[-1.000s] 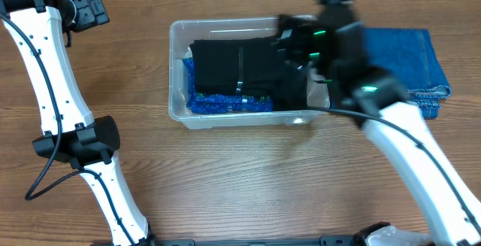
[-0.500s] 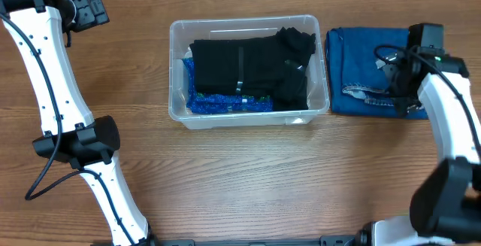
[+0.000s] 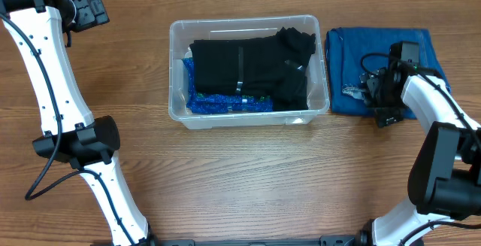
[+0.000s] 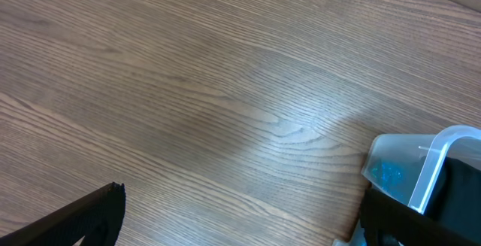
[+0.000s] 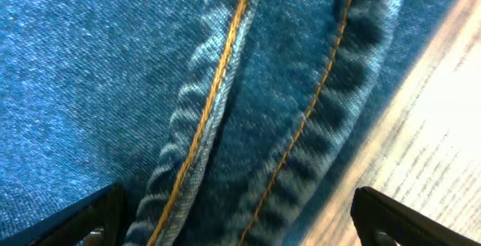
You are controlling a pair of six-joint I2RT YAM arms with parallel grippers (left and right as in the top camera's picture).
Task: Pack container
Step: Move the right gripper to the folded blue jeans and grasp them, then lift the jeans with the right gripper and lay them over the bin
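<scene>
The clear container (image 3: 175, 65) sits at the table's middle and holds folded black clothes (image 3: 248, 69) over a blue patterned item (image 3: 225, 103). Its corner shows in the left wrist view (image 4: 432, 163). Folded blue jeans (image 3: 349, 65) lie on the table just right of the container. My right gripper (image 3: 373, 97) is open, low over the jeans' front edge; the right wrist view shows the hem seams (image 5: 225, 103) between the spread fingers (image 5: 240, 220). My left gripper (image 3: 94, 9) is open and empty at the far left, above bare table (image 4: 240, 216).
Wooden table (image 3: 248, 178) all around. The left arm's base and links (image 3: 75, 141) stand along the left side. The right arm (image 3: 443, 148) reaches in from the lower right.
My right arm left the container, swung right over the jeans, and came down at their front edge. The black clothes stay in the container. The left arm has not moved.
</scene>
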